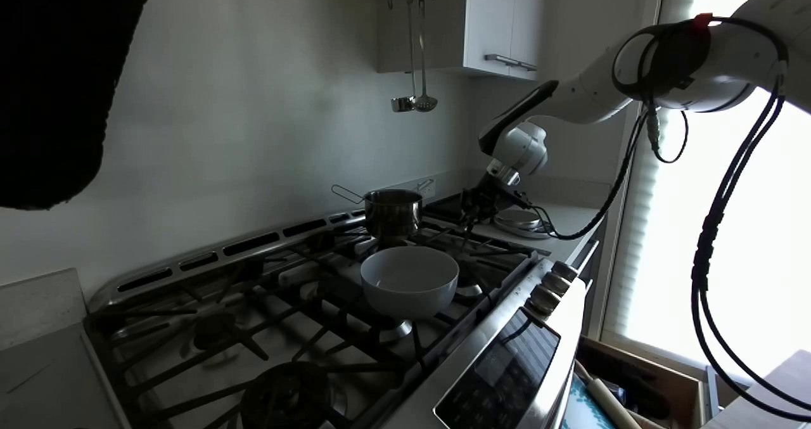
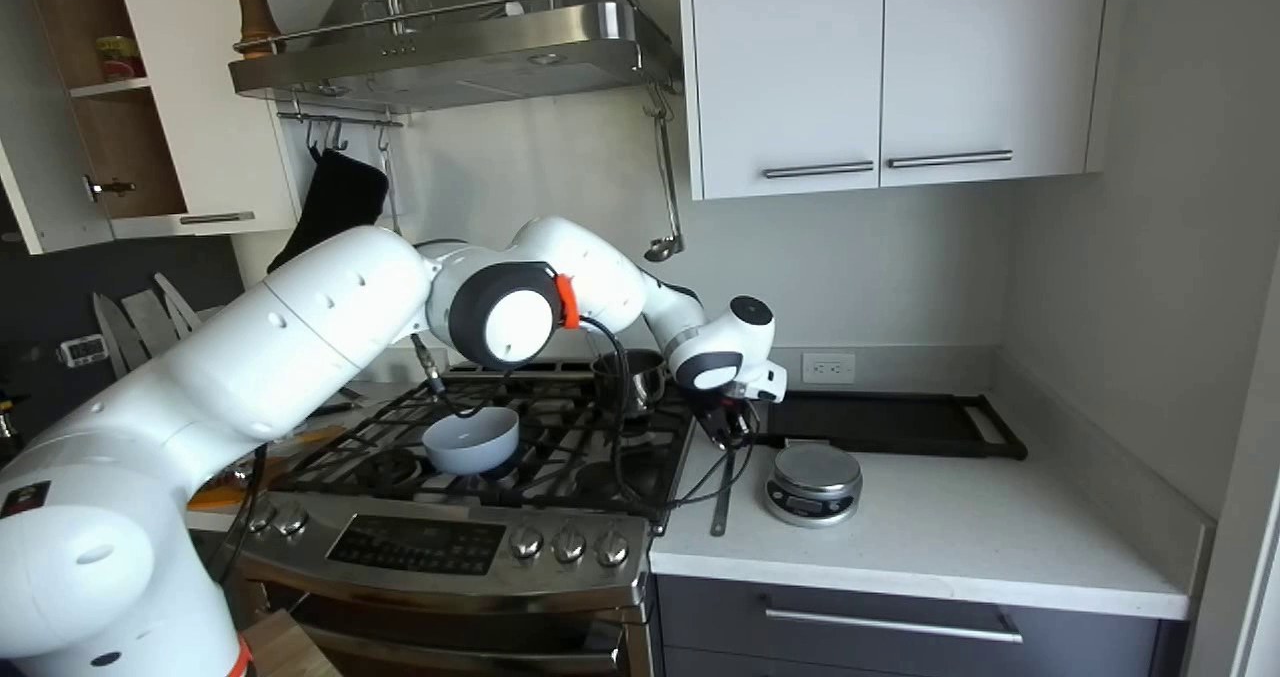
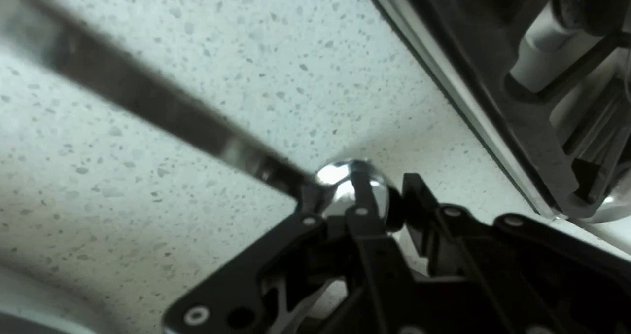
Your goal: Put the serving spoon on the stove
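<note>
- In an exterior view: serving spoon, metal, one; along the pale counter, between the stove and a kitchen scale. Long axis from the gripper toward the counter's front edge. Gripper at the far end; stove just to the side.
- In an exterior view: gripper dark, low, near the stove's far end, past a pot and a pale bowl. Spoon not made out here.
- Wrist view: handle, flat strip, on the diagonal, leading away from the fingertips; not parallel to the stove's edge, nearer it at the gripper.
- Wrist view: rounded end, bright; one finger overlapping it, its partner just beside.
- Tool state: fingers close together; clenched on the spoon or merely set about it, cannot tell.
- Coming move, judged: lift, then sideways over the stove's edge; held at the rounded end, the handle would trail and might droop.
</note>
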